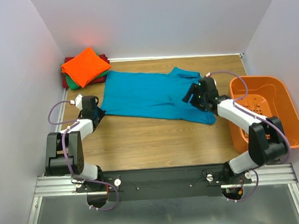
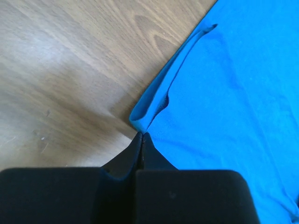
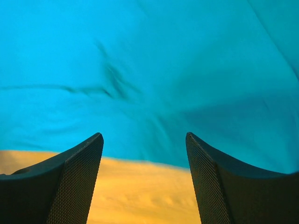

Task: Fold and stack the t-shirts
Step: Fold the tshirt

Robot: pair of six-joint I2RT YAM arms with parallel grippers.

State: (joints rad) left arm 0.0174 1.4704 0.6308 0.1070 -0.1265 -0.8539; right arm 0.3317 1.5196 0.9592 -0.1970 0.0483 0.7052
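Setting up the fold: left gripper (image 2: 141, 136) has jaws clamped on the teal-blue t-shirt (image 1: 144, 95) at its near-left corner. Right gripper (image 3: 145, 140), jaws apart, probably must pinch the near-right hem next.

Orange slotted basket (image 1: 291, 116) (far right), wooden table (image 1: 151, 141), pale walls (image 1: 160, 22)

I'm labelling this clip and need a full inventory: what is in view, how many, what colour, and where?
teal-blue t-shirt: one, teal-blue, spread flat mid-table
folded t-shirts: three, orange on top of green and dark red, stacked at the far left corner
basket: one, orange, slotted, at the table's right side
table: one, wood-grain, under everything
left gripper: one, black, shut on the shirt's near left corner
right gripper: one, black, open over the shirt's right end
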